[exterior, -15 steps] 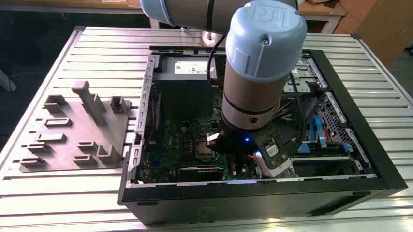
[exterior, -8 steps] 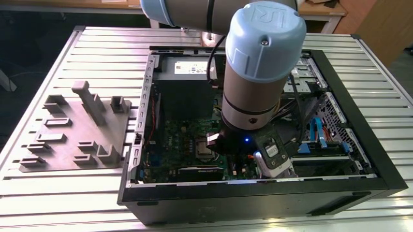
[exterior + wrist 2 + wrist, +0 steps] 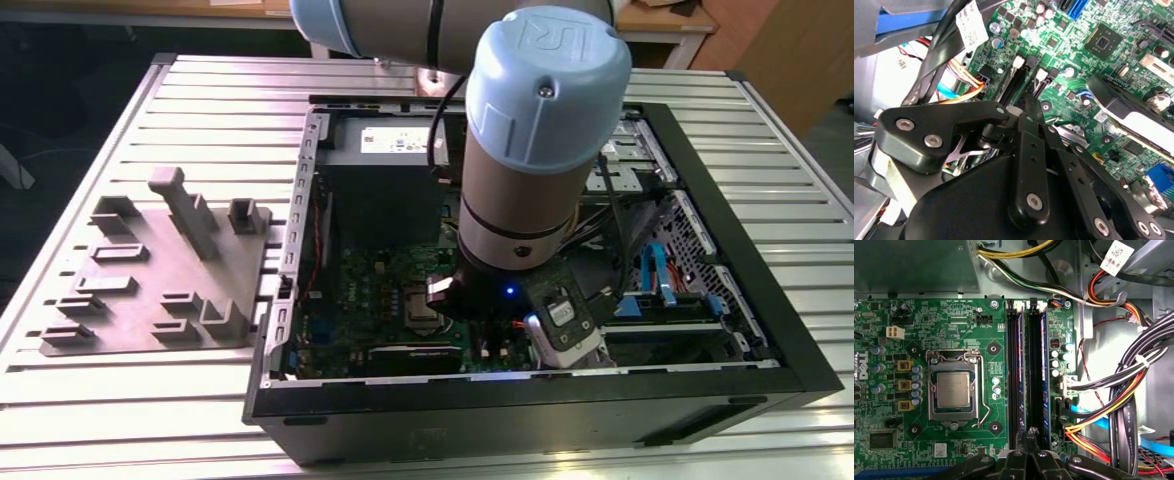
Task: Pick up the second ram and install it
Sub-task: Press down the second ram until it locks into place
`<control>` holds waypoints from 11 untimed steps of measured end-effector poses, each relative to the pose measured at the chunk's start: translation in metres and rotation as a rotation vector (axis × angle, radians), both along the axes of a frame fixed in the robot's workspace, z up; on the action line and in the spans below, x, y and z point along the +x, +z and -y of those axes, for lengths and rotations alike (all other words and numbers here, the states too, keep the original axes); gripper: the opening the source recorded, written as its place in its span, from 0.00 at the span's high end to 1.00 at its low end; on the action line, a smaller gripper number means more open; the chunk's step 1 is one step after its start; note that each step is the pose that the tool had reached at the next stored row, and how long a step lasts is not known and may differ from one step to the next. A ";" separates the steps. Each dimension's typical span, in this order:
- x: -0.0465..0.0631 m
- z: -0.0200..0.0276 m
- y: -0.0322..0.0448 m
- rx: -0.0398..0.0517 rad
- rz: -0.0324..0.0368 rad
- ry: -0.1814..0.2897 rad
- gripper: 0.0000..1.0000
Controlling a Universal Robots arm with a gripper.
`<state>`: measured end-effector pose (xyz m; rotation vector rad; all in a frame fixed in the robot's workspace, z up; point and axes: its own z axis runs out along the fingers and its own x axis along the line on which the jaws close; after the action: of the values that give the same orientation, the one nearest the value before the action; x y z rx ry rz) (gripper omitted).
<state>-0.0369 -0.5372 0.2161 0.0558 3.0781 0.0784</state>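
Black fingers (image 3: 1029, 440) sit nearest the lens in both wrist views, drawn together to a narrow tip right over the near end of the memory slots (image 3: 1026, 375). Nothing is pinched between them.

Going left to right across the motherboard (image 3: 924, 325) in the first wrist view: the CPU in its socket (image 3: 953, 390), then the slots, with two dark sticks standing on edge. The second ram (image 3: 1035, 375) appears to be the one directly ahead of the fingertips, seemingly already in its slot. By that reading the pick-up is done and the install is at or near its end; full seating is not clear.

In the exterior view, the arm (image 3: 527, 150) reaches into the open computer case (image 3: 747, 300) on the tabletop (image 3: 200, 100), with the grey fixture (image 3: 160, 270) toward the tabletop's left edge.
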 end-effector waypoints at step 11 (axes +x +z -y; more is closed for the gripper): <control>0.000 -0.0002 0.0132 0.0013 0.0004 0.000 0.90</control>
<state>-0.0368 -0.5370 0.2293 0.0559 3.0776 0.0804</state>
